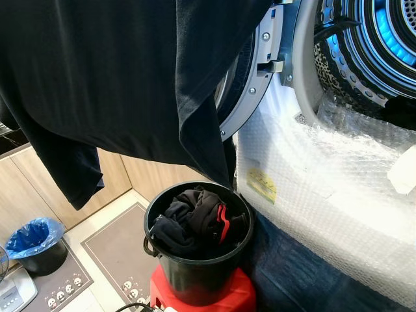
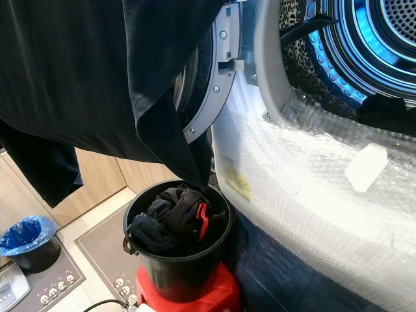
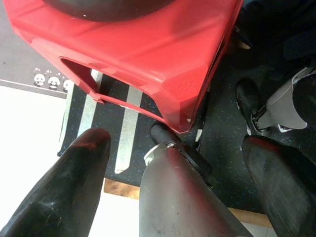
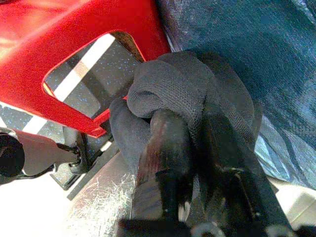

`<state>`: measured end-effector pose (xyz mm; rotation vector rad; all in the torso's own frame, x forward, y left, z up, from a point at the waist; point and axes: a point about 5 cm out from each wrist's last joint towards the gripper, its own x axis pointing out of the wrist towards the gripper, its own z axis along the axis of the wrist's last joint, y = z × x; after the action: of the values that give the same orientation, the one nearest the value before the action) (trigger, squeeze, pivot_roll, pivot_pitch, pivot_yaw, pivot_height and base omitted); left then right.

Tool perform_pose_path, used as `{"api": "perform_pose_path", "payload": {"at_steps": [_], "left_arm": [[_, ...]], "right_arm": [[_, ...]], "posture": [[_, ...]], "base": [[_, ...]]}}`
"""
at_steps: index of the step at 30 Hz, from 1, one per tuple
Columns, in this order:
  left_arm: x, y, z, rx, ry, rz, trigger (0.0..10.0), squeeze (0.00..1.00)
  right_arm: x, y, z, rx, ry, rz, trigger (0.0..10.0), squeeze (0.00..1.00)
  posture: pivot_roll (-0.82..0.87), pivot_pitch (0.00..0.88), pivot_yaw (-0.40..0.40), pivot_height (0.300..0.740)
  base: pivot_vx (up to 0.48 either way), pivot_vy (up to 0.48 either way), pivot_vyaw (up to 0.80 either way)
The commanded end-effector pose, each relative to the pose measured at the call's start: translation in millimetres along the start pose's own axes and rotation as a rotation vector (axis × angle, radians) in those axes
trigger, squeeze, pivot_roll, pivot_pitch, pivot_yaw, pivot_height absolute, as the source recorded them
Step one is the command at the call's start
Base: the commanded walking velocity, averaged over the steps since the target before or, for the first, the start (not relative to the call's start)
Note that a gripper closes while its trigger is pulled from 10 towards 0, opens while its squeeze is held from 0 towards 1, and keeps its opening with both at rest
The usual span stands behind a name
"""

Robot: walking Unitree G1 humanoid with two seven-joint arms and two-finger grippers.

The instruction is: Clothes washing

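Right gripper clamps bunched dark knit garment beside red plastic stool. Left gripper spread wide, empty. Black round bucket of dark clothes sits on stool, beside washing machine drum.

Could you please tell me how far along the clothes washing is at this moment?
Done: the washing machine door stands open, and a dark cloth lies in the drum. In hand: the right gripper is shut on a black cloth, and a large dark garment hangs across the head views. The left gripper is open. Left: dark clothes fill the black bucket on the red stool.
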<state>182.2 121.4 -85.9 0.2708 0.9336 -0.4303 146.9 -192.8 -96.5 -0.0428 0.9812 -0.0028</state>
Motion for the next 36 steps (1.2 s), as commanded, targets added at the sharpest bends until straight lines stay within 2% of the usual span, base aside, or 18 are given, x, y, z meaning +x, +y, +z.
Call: {"api": "perform_pose_path", "payload": {"at_steps": [1,36], "left_arm": [[-1.1,2.4,-5.4,0.012,0.027,0.003,10.0,0.00],[-0.5,2.4,-3.1,0.004,0.026,0.002,10.0,0.00]], "right_arm": [[-0.4,4.1,-4.0,0.004,0.015,0.012,10.0,0.00],[0.2,4.5,-1.9,0.010,0.011,0.014,10.0,0.00]], "posture": [[-0.14,0.000,0.047,0.740],[-0.13,0.000,0.046,0.740]], "base": [[0.000,0.000,0.00],[0.000,0.000,0.00]]}}
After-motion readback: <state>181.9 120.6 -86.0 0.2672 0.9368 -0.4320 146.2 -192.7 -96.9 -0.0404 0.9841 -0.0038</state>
